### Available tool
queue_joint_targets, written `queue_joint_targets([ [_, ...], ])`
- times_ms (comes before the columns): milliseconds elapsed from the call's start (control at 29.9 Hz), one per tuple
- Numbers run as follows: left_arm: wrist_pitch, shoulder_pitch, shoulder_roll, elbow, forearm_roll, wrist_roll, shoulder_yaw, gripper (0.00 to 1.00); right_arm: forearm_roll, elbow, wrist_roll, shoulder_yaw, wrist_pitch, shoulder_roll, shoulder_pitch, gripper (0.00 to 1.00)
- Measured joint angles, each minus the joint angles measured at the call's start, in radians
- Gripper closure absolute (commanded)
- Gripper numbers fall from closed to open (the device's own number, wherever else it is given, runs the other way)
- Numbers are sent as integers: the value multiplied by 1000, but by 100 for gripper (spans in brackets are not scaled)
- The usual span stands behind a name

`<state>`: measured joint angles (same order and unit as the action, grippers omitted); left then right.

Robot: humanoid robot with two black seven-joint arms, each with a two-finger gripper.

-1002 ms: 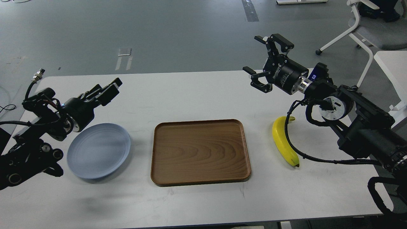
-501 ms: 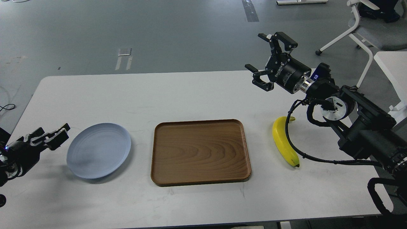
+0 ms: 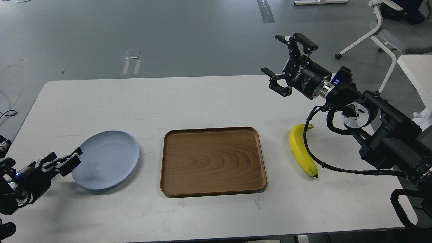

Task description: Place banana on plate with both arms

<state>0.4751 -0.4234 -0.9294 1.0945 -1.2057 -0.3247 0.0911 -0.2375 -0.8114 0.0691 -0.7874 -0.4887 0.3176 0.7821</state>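
Observation:
The yellow banana [image 3: 300, 152] lies on the white table [image 3: 202, 98] at the right, dark tip toward me. The pale blue-grey plate [image 3: 108, 158] sits at the left. My right gripper [image 3: 272, 54] is open wide and empty, held high above the table's far right edge, well beyond the banana. A black cable of the right arm loops over the banana's right side. My left gripper [image 3: 72, 160] is low at the plate's left rim. It is seen side-on and dark, but its two open fingers can be told apart.
A brown wooden tray [image 3: 212, 162] lies between the plate and the banana. A white office chair [image 3: 388, 30] stands on the floor beyond the table's right end. A second white table edge [image 3: 416, 67] shows at the far right.
My left arm has swung down and back from above the plate to its near-left rim. My right gripper has barely moved. Banana, plate and tray have not moved.

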Motion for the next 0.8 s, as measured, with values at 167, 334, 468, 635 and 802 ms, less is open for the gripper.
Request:
queue_joint_targets([
  [167, -2, 4, 51, -67, -3, -10, -2, 9, 0, 0, 0, -1, 0, 0, -6, 0],
  [334, -10, 13, 64, -85, -4, -12, -10, 33, 0, 0, 0, -1, 0, 0, -7, 0],
  [468, -15, 20, 72, -88, -3, -12, -13, 94, 0, 1, -1, -2, 0, 0, -8, 0],
  [635, -46, 17, 78, -89, 3, -11, -11, 100, 0, 1, -1, 0, 0, -1, -10, 0],
  [802, -52, 7, 78, -89, 22, -13, -8, 100, -1, 3, 0, 3, 0, -6, -12, 0],
])
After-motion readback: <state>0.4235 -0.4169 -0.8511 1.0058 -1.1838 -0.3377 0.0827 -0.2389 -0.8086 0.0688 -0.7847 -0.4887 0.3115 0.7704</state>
